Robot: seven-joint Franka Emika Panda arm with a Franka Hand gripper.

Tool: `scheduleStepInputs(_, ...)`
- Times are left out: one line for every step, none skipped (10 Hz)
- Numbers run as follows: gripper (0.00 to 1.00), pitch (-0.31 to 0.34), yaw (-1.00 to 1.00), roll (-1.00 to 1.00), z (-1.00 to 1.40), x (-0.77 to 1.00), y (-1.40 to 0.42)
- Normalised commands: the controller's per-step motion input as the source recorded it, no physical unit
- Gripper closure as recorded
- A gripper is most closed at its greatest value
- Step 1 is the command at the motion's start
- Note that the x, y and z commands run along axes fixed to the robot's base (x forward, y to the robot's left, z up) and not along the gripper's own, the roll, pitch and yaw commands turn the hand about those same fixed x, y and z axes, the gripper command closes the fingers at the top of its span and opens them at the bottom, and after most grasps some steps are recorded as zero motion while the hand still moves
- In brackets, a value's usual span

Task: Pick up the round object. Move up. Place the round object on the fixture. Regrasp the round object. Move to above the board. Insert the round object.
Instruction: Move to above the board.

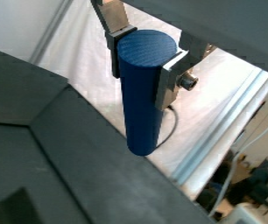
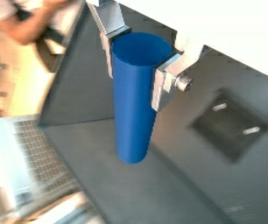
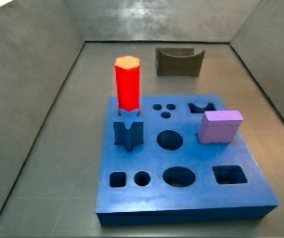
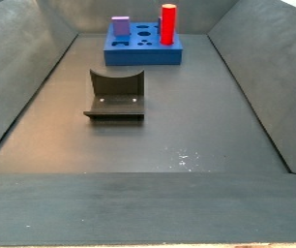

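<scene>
In a wrist view, the end effector is closed on the blue cylinder, its silver fingers pressed to either side near the upper end. The cylinder hangs free in the air, its lower end clear of the dark grey wall below it.

In the wrist view from the opposite side, the end effector grips the same cylinder between its two plates. The cylinder's lower end hangs over the grey surface, and the fixture shows as a small dark shape well apart from it on that surface.

In a side view, neither the end effector nor the cylinder shows. The blue board fills the near end of the surface. A red peg stands upright at the board's far left corner, a short blue star peg sits just in front of it, and a pink cube rests near the board's right edge. The fixture stands at mid-surface, apart from the board.

In the side view from the opposite end, the fixture sits at mid-surface, left of centre, and the board lies at the far end with the red peg and the cube on it.
</scene>
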Motion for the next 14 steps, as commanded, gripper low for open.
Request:
scheduleStepInputs(1.0, -0.029, -0.1, -1.0, 0.04, -1.0, -0.98)
scheduleStepInputs(1.0, -0.052, -0.1, -1.0, 0.04, -1.0, -0.94)
scheduleStepInputs(1.0, -0.083, -0.09, -1.0, 0.02, -1.0, -0.87)
scheduleStepInputs(1.0, -0.11, -0.09, -1.0, 0.03, -1.0, -0.85)
scheduleStepInputs(1.0, -0.131, -0.09, -1.0, 0.02, -1.0, -0.81)
scheduleStepInputs(1.0, -0.14, -0.09, -1.0, 0.01, -1.0, -0.78)
scheduleStepInputs(1.0, -0.168, -0.09, -1.0, 0.03, -1.0, -0.72)
scheduleStepInputs(1.0, -0.183, -0.09, -1.0, 0.02, -1.0, -0.68)
scheduleStepInputs(1.0, -0.204, -0.1, -1.0, 0.01, -0.88, -0.51)
scheduleStepInputs(1.0, -0.218, -0.1, -1.0, 0.01, -0.57, -0.28)
scheduleStepInputs(1.0, -0.226, -0.1, -0.98, 0.0, -0.37, -0.14)
scheduleStepInputs(1.0, -0.191, -0.08, -0.83, -0.01, -0.28, -0.08)
scheduleStepInputs(1.0, -0.119, -0.05, -0.52, 0.0, -0.16, -0.04)
scheduleStepInputs(1.0, -0.074, -0.03, -0.34, 0.0, -0.1, -0.02)
